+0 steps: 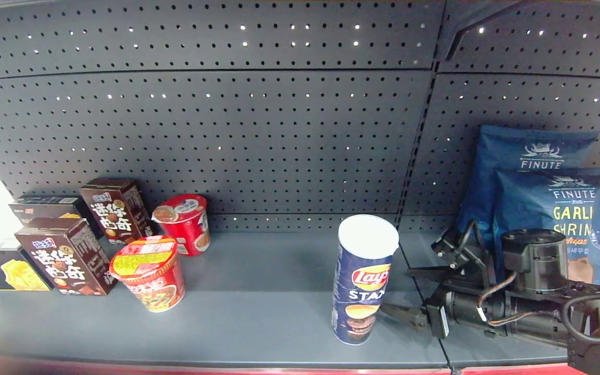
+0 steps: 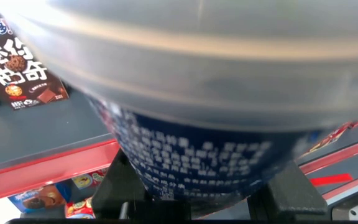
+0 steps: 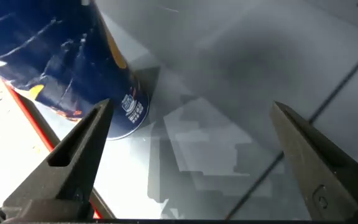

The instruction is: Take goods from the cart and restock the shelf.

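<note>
The right gripper (image 1: 409,294) lies low over the shelf (image 1: 253,317) with its jaws spread wide. In the right wrist view (image 3: 191,168) bare grey shelf and the lower edge of a blue can show in the gap between the two fingers.

The chips can (image 1: 365,278) stands upright just ahead of the fingertips, mostly off to one side of the gap and outside the jaws. It is a tall tube with a dark blue wall, a flat white lid, a red and yellow badge near the middle and a picture of chips lower down. Up close (image 3: 55,56) its blue base sits right by one fingertip, and I cannot tell whether they touch.

Behind the right gripper, two blue snack bags (image 1: 539,182) lean against the pegboard (image 1: 227,130). Well beyond the can on the far side from this gripper stand two red noodle cups (image 1: 151,273) and several brown cookie boxes (image 1: 65,255).

The left gripper (image 2: 207,199) holds a dark blue cup (image 2: 191,162) between its black fingers (image 2: 120,193). The cup is wide and pale at the rim, narrows downward and carries small white print on its side. Past it, one cookie box (image 2: 17,68) stands on the shelf above the red front edge.
</note>
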